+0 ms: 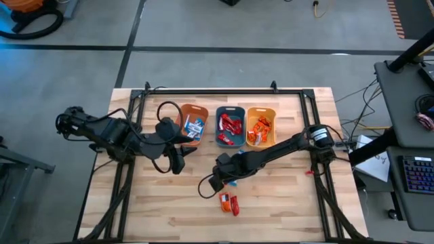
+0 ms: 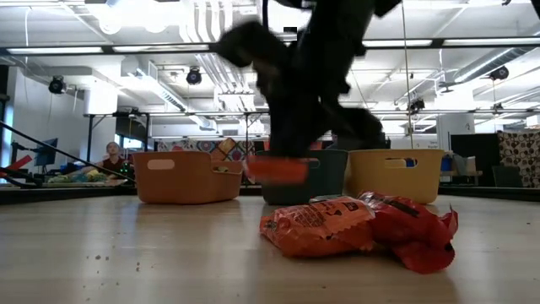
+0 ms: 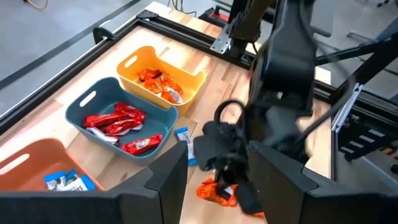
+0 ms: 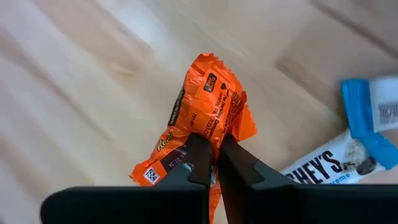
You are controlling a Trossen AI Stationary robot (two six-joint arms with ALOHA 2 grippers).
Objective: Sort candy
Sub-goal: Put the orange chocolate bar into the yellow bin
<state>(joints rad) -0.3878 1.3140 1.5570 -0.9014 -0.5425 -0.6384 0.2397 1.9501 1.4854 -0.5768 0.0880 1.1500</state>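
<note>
While our right gripper [image 4: 214, 152] pinches an orange candy [image 4: 205, 106], jaws closed on it, bare worktop [image 1: 285, 196] surrounds us; the left gripper [image 1: 178, 163] waits half-open beside the orange bin [image 1: 182, 108]. Two candies [image 1: 229, 202] lie near the front edge.

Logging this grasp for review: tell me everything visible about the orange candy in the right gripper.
The orange candy is a small oblong piece in a shiny, crinkled orange wrapper with dark print and a barcode patch at one end. The right gripper is shut on its lower edge, pinching the wrapper between both fingertips. It hangs over the bare wooden table, near a blue-and-white candy. It is off the wood.
</note>
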